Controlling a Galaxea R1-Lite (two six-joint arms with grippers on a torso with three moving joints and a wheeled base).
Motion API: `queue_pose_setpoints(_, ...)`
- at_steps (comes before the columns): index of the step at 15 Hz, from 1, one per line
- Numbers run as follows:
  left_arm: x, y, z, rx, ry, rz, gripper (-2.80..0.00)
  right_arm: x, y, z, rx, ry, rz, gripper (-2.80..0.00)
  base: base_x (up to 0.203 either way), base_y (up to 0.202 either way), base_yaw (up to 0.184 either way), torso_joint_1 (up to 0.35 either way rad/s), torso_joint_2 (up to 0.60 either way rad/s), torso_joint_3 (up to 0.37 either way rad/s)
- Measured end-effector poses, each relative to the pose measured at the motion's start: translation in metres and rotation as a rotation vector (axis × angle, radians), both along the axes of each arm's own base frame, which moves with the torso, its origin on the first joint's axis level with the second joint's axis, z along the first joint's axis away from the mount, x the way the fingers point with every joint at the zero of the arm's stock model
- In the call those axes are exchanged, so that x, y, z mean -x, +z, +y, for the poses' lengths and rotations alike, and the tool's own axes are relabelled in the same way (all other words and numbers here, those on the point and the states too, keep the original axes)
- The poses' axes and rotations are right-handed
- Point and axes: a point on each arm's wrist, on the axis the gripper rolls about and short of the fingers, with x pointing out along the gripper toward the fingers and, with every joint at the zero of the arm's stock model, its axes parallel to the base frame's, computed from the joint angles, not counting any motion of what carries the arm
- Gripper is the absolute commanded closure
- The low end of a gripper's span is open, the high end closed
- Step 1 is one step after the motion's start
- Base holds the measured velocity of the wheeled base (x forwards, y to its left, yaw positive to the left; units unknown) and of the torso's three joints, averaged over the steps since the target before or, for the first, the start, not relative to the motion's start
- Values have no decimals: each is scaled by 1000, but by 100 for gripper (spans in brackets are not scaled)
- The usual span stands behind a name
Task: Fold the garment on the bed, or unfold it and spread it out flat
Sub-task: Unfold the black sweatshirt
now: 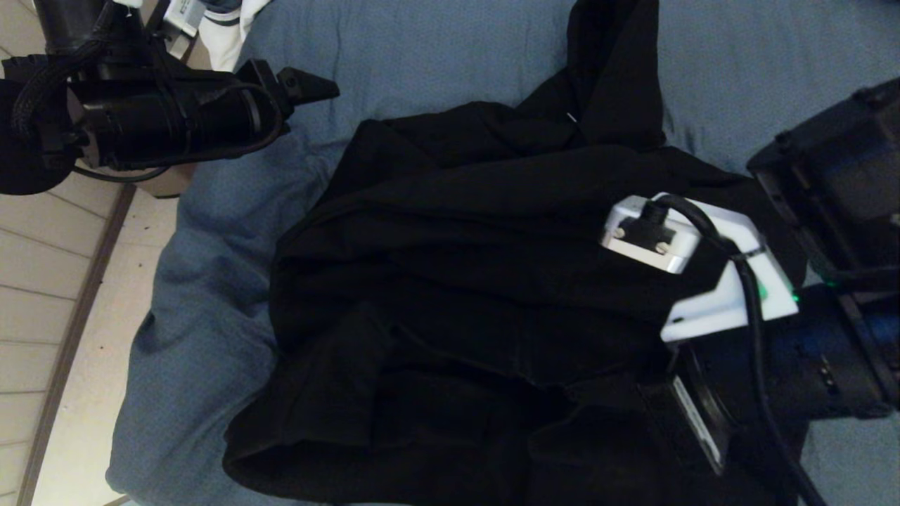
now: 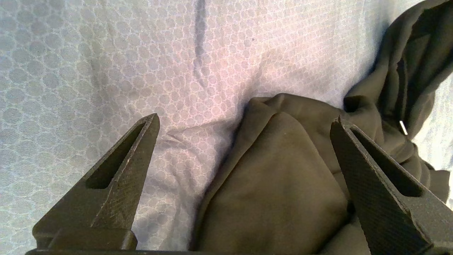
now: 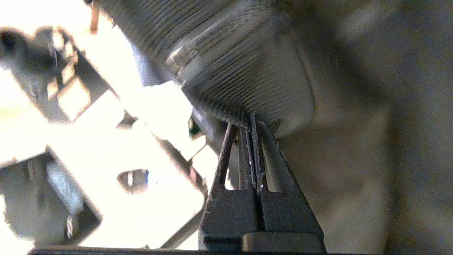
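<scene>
Two claws over a crumpled black fabric hoodie [image 1: 464, 295] on the blue-grey sheeted bed [image 1: 211, 281].
Left claw [image 2: 244, 122] hangs spread above the hoodie's edge; right claw [image 3: 252, 124] is pressed together, pinching its ribbed hem.

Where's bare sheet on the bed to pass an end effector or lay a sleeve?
Free: the bed strip between the hoodie and the open left end effector, the band down to the floor-side edge, and the far right corner. Crowded: near right, where the right end effector pinches ribbed hoodie fabric.
</scene>
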Motion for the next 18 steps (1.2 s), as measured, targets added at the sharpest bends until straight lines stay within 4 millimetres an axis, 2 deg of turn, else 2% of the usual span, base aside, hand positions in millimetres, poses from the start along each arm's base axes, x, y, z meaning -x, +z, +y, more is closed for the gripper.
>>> queue_pose_setpoints(6,0,1,0,1,-1,-5,-280,34,-52,-20,163,77,135,0,0,0,0,0,0,0)
queue_pose_setpoints(8,-2,1,0,0,0,-6,-280,45,-63,-25,200,119,164,0,0,0,0,0,0,0)
queue_pose_setpoints(13,-6,-2,-1,-1,1,1,-280,70,-69,-48,282,311,272,0,0,0,0,0,0,0)
queue_pose_setpoints(15,-7,-3,-2,-2,1,3,-280,76,-66,-56,319,379,252,0,0,0,0,0,0,0)
queue_pose_setpoints(18,-10,-4,-2,-3,2,6,-280,78,-57,-58,288,422,233,0,0,0,0,0,0,0)
